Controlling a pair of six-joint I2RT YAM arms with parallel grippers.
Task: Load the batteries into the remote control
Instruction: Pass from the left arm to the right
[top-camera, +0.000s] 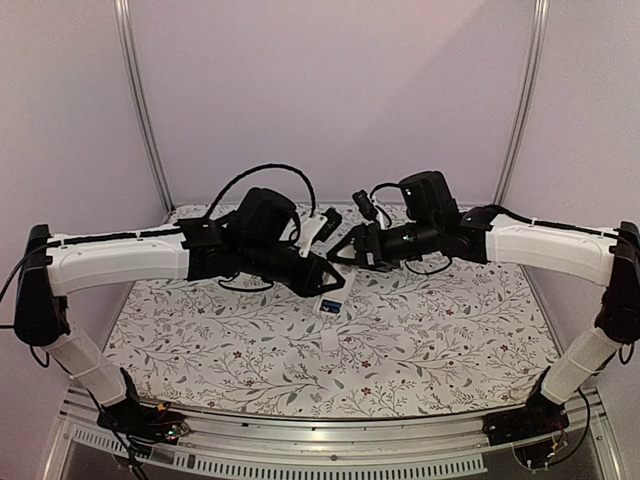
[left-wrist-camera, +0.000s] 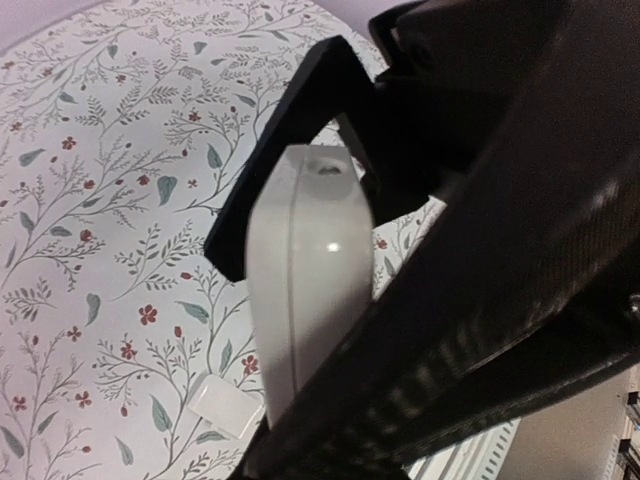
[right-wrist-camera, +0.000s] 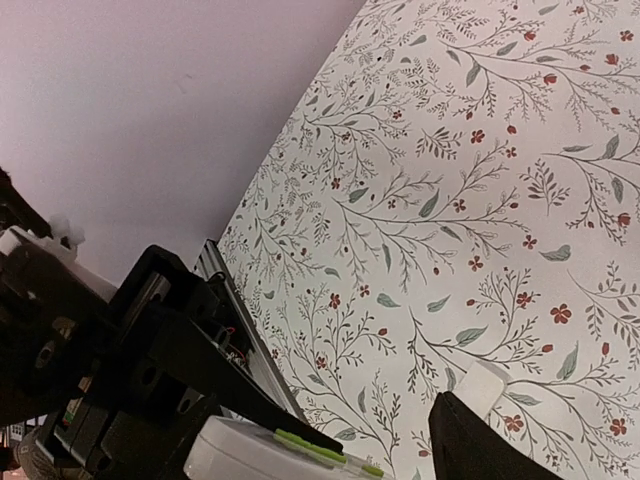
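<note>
Floral-patterned table (top-camera: 200, 345), small flat white cover piece (top-camera: 331, 341) lying on it (near centre)

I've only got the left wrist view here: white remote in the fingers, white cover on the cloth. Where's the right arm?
Observer: The top view shows the right gripper close to the left gripper and its remote control, raised above the floral cloth.
Operator: Any battery lying loose?
Observer: A small blue item, probably a battery, is in the exposed end of the remote held by the left gripper, not loose on the cloth.
</note>
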